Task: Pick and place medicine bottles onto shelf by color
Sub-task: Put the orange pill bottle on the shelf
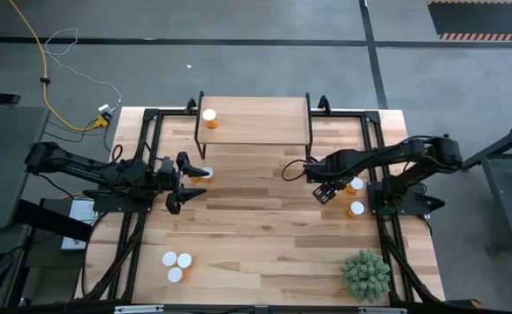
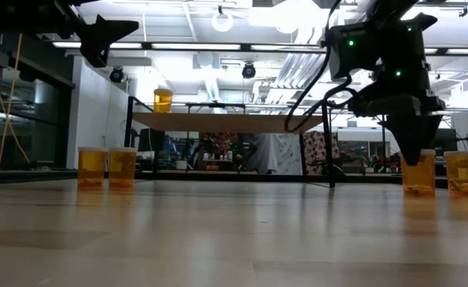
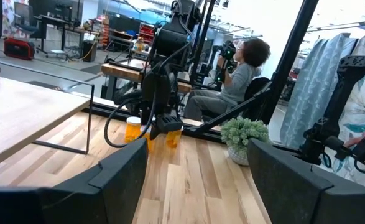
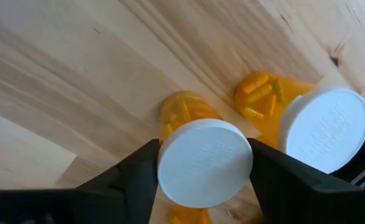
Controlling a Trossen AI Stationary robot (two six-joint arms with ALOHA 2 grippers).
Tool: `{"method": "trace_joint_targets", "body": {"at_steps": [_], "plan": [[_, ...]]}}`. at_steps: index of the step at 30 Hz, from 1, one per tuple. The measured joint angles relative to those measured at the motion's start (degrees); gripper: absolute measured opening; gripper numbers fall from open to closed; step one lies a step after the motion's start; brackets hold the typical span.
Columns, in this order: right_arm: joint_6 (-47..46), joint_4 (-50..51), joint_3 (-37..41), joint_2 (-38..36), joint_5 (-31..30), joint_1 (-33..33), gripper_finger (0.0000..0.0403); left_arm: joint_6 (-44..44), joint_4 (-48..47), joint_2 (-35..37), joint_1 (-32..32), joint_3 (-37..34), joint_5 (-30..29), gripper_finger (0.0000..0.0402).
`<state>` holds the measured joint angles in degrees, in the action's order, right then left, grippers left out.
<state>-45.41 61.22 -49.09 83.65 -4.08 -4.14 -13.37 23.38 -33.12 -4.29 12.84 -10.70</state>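
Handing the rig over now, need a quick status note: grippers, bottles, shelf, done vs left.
Right gripper: jaws either side of a bottle's cap, closing, grip not confirmed; second bottle right beside it, a third nearby.
Left gripper: open, empty, waiting near a bottle in front of the shelf.
Done: one bottle on the shelf.
Left: three bottles at the table's front-left, plus the above.

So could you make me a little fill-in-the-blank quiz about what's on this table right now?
1. The right gripper has its fingers on either side of a pill bottle's white ____.
2. The number of pill bottles standing on the shelf is ____.
3. The spiky green plant sits on the same side of the table as the ____ arm.
4. The left gripper holds ____.

Missing words: cap; one; right; nothing
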Motion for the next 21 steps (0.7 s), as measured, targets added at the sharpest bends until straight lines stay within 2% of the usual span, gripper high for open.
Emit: {"method": "trace_joint_targets", "body": {"at_steps": [14, 21], "plan": [[1.64, 0.36, 0.05, -0.52, 0.76, 0.00, 0.0201, 0.00, 0.00, 0.00, 0.02, 0.00, 0.00, 0.0266], [6.23, 0.49, -4.12, -0.54, 4.90, 0.06, 0.0200, 0.01, 0.00, 0.01, 0.00, 0.00, 0.02, 0.0266]]}}
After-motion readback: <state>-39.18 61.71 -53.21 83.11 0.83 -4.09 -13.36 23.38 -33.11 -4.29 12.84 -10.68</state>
